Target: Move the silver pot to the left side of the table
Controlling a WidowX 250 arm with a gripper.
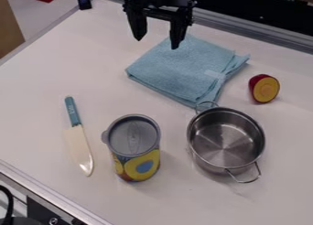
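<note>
The black gripper [158,42] hangs at the top of the view, above the back edge of the blue cloth, its two fingers apart with nothing between them. The silver pot [226,141] stands upright on the right part of the white table [36,82], well in front of the gripper and to its right. One wire handle of the pot points back toward the cloth and the other points to the front. The inside of the pot holds nothing.
A folded blue cloth [183,68] lies behind the pot. A can [134,148] with a grey lid stands left of the pot, and a knife [76,135] with a teal handle lies farther left. A halved red and yellow fruit [264,88] sits at the right.
</note>
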